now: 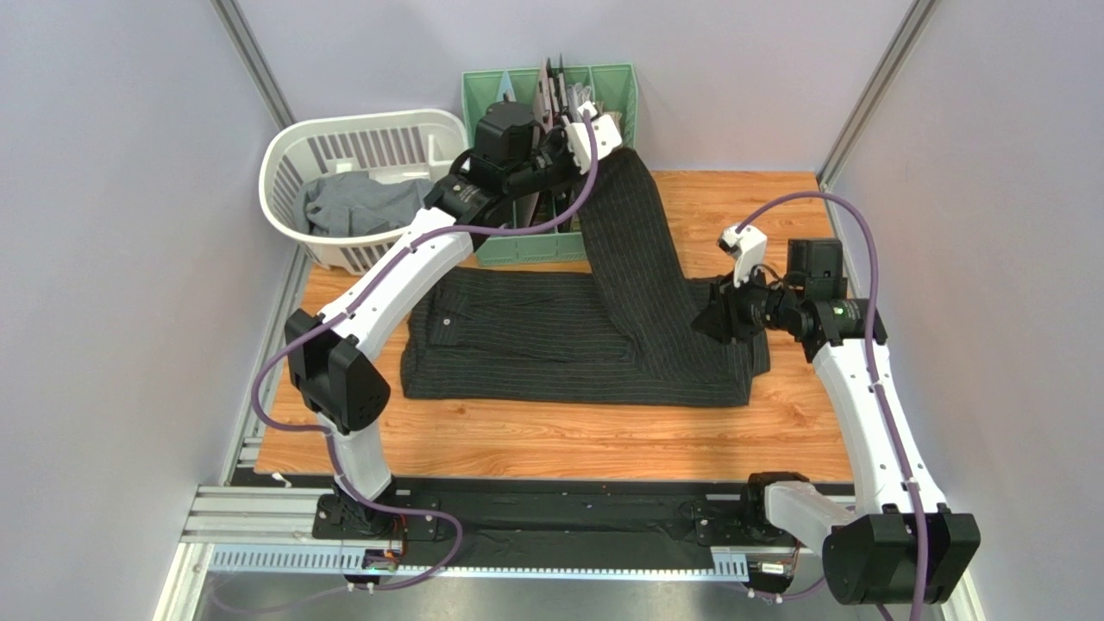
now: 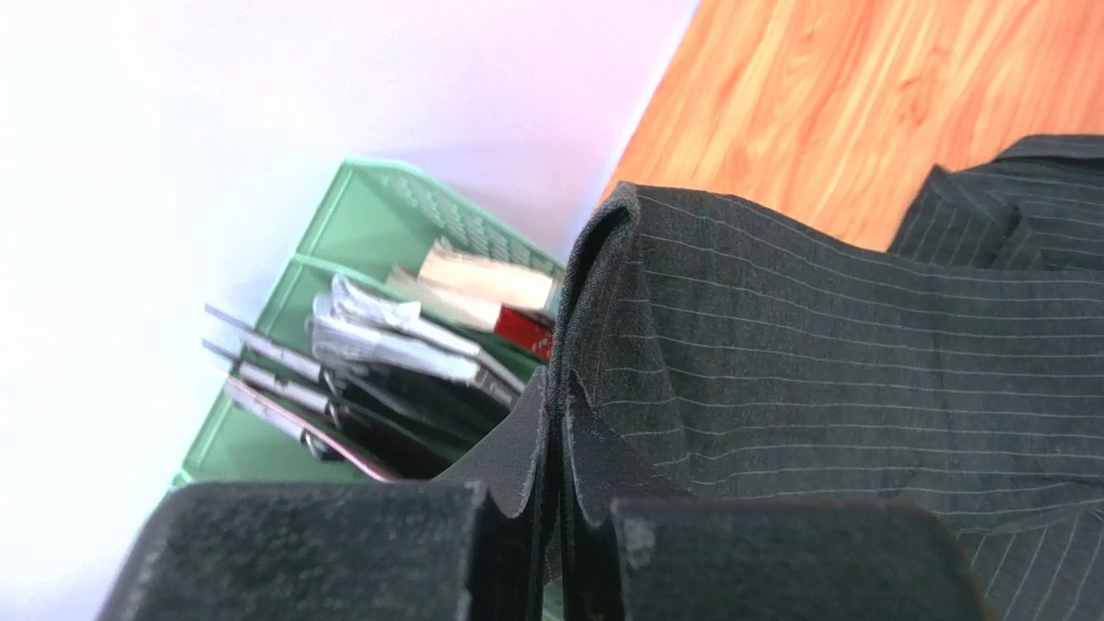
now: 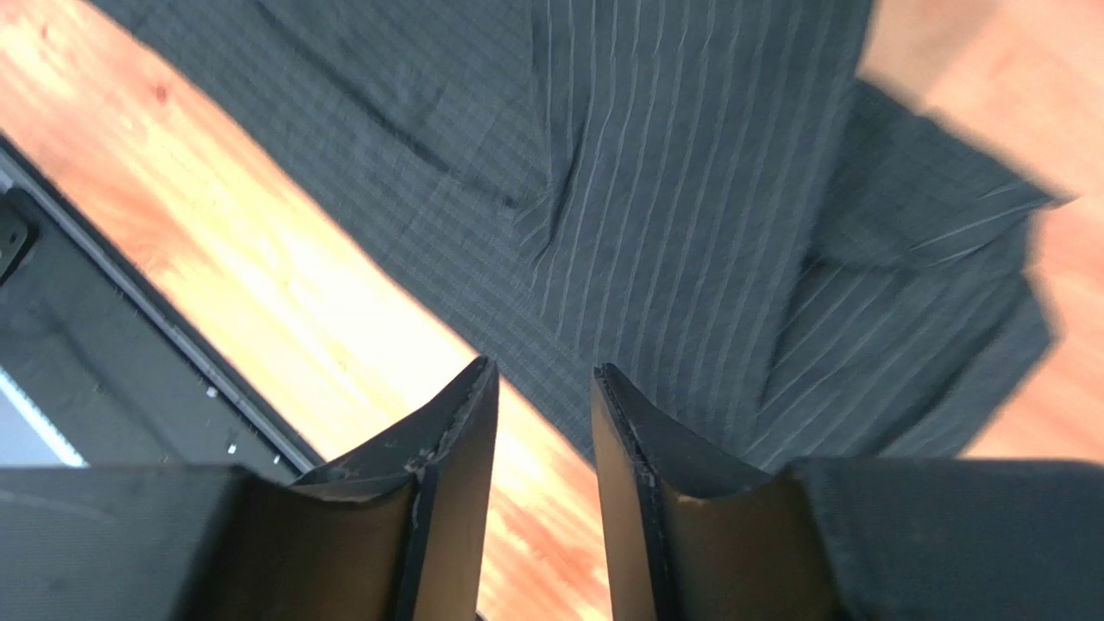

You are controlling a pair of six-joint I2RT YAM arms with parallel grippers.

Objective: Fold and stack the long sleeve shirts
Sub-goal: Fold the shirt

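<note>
Black pinstriped shirt (image 1: 518, 343) spread flat across the middle of the bench (image 1: 544, 440), one sleeve (image 1: 635, 246) drawn up toward the far side. Left end effector (image 2: 560, 511) clamped on that sleeve's end, just beside the green rack (image 1: 486, 97). Right end effector (image 3: 544, 401) over the shirt's right end, jaws apart, nothing between them. Grey shirt (image 1: 350, 201) bunched in the white basket (image 1: 292, 149), far left.

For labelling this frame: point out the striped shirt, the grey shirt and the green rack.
Striped shirt (image 1: 544, 349), top view: middle of its flat body.
Grey shirt (image 1: 347, 205), top view: middle of the crumpled cloth.
Green rack (image 1: 480, 101), top view: its left wall.
</note>
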